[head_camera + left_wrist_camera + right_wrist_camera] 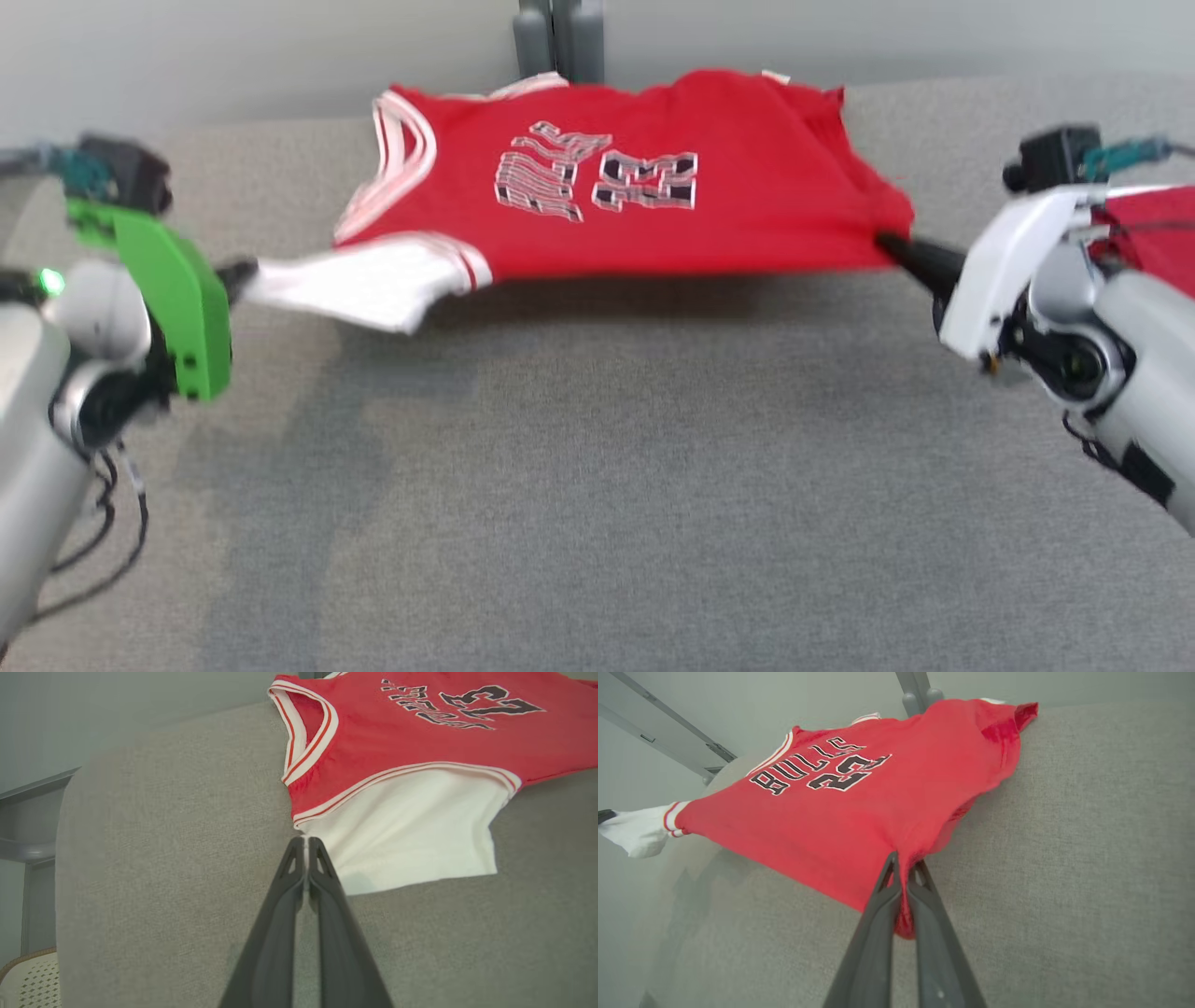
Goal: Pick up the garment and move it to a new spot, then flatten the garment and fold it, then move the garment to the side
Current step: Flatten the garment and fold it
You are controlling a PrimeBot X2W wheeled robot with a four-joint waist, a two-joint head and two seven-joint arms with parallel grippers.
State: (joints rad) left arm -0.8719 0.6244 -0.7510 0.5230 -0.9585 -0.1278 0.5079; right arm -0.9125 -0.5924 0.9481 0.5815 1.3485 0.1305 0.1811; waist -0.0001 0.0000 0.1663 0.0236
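Left pincer (238, 277) clamped on white sleeve (355, 285), frame left; right pincer (898, 248) clamped on red hem (854, 238), frame right. Garment (653, 215) taut between them, long axis left-right, equally near both.

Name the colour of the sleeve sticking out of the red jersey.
White; the sleeve shows best in the left wrist view.

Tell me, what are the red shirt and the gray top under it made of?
The red shirt looks like thin, soft, matte knit cloth: it sags and puckers. The gray top is probably coarse woven fabric, matte: a speckled weave shows.
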